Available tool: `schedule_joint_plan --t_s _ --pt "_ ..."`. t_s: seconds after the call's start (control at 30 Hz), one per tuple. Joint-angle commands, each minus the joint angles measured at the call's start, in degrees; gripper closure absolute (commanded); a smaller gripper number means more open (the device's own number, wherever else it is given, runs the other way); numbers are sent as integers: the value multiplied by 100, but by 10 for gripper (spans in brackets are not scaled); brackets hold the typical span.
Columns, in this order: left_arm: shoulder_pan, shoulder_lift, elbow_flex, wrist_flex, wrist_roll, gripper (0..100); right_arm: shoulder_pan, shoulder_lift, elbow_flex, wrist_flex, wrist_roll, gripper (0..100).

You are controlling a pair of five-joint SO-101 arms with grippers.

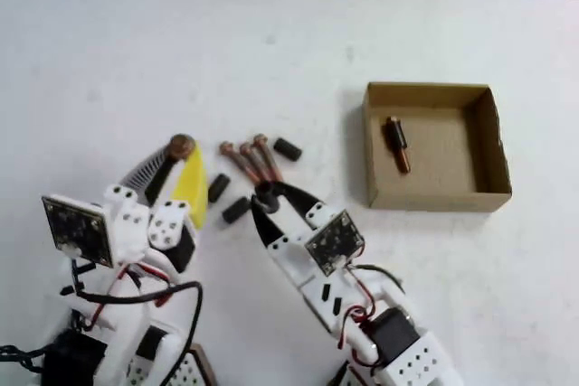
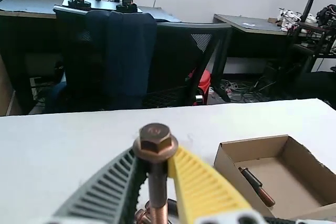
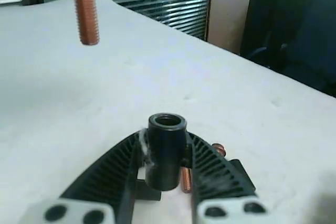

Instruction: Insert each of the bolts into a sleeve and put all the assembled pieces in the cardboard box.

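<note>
Copper-coloured hex-head bolts [image 1: 249,158] lie three together on the white desk [image 1: 136,51], side by side with their heads toward the far left, just beyond the right claw [image 1: 269,194]. A fourth bolt [image 2: 156,182] of the same kind stands upright, head up, pinched by its shank between the grey and the yellow finger of the left claw [image 2: 156,156], which is raised over the desk left of the lying bolts. The right claw, with black ribbed fingers, is pressed onto a short black cylindrical sleeve [image 3: 167,148], held upright with its open bore facing up. Three loose sleeves of the same black kind lie on the desk: one [image 1: 288,148] just right of the bolts, two [image 1: 218,188] [image 1: 236,210] between the two claws. To the right sits an open brown cardboard box [image 1: 439,198]; one assembled piece [image 1: 397,143], a bolt in its sleeve, lies inside near the left wall.
</note>
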Motion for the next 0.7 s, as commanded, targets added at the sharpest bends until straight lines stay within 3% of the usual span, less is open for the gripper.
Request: schedule_joint_plan --t_s 0.0,0.13,0.4,0.67 --pt "136 -57 -44 -220 70 977 -57 -13 53 136 70 981" --pt "145 -57 35 -387 466 977 -66 -13 53 101 70 981" --pt "365 -57 1020 -1855 527 977 -66 -13 53 48 79 981" --pt "980 -57 1090 -1925 519 977 -48 -13 53 -92 79 981"
